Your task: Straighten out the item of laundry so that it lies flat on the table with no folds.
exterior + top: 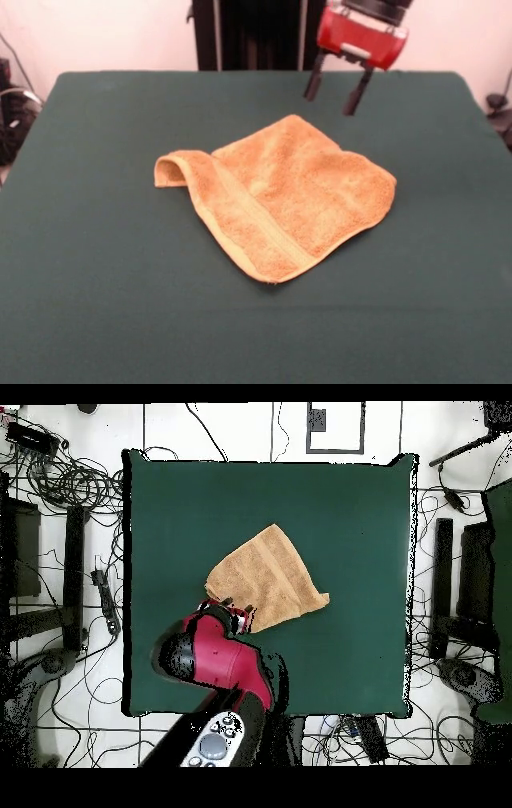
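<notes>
The item of laundry (pixel 280 196), an orange-tan terry towel, lies near the middle of the dark green table (pixel 96 264). Its left corner is curled over into a small roll, and a flat woven band runs diagonally near its front-left edge. In the overhead view the towel (pixel 265 574) shows as a tilted patch, with the red arm covering its lower-left corner. My gripper (pixel 334 94) hangs open in the air above the table, over the towel's far part, its two dark fingers (pixel 314 84) apart with nothing between them.
The red and black arm (pixel 215 659) reaches in over the table's lower-left part in the overhead view. Cables and stands (pixel 70 484) crowd the floor around the table edges.
</notes>
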